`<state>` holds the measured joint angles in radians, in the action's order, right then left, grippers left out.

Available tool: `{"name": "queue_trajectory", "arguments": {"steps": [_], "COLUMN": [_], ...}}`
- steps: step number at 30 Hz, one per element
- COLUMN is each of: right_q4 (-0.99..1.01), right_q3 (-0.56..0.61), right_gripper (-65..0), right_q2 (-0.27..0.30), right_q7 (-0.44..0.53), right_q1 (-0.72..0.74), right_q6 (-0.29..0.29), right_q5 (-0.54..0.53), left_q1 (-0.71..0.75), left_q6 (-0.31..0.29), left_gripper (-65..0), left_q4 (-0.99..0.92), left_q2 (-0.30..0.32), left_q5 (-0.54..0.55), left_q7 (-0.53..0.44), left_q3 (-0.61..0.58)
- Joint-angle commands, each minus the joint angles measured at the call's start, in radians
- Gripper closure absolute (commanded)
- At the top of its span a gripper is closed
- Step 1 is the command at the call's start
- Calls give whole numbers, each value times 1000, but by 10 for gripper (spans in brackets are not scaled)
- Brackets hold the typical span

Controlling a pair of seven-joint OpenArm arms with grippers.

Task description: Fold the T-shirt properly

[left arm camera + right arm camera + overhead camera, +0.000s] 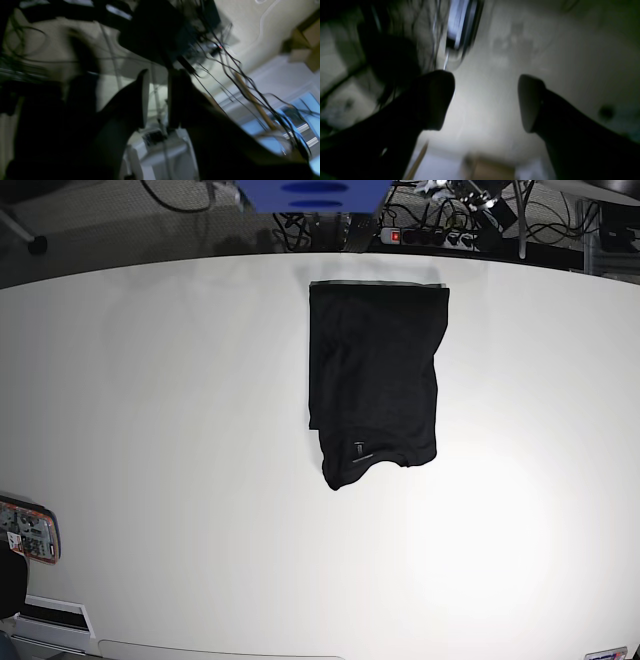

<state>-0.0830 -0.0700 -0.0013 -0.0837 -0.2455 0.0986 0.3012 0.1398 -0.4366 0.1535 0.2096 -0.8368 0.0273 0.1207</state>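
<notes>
The T-shirt (375, 380) lies flat on the white desk (180, 440), folded into a tall narrow panel, toward twelve o'clock from the desk's middle and reaching almost to the far edge. Its top edge is straight. Its lower edge is uneven, with a rounded flap hanging lowest at about seven o'clock of the cloth and a small pale tag showing just above that flap. No arm shows in the base view, and nothing touches the cloth.

Both wrist views are blurred and point away from the desk, toward the cluttered floor around it. The left gripper (158, 98) has its fingers (140, 100) drawn close together, a narrow strip of light between them and nothing in that gap. Dark cables (225, 62) hang across the view behind it, from twelve toward four o'clock. The right gripper (486, 102) has its fingers (437, 100) spread wide apart, holding nothing.
</notes>
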Motion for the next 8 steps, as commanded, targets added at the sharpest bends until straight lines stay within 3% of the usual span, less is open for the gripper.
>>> {"name": "queue_trajectory", "arguments": {"steps": [1,8], "right_q4": [-4,-4], "right_q3": [2,2], "right_gripper": [-423,-423], "right_q2": [-1,4], "right_q7": [14,14], "right_q1": [2,10], "right_q6": [10,10], "right_q5": [6,10], "left_q1": [-1,-6], "left_q6": [-3,-3], "left_gripper": [-130,-130], "left_q4": [4,4], "left_q2": [11,7], "left_q5": [0,0], "left_q7": [12,9], "left_q3": [-2,-2]}}
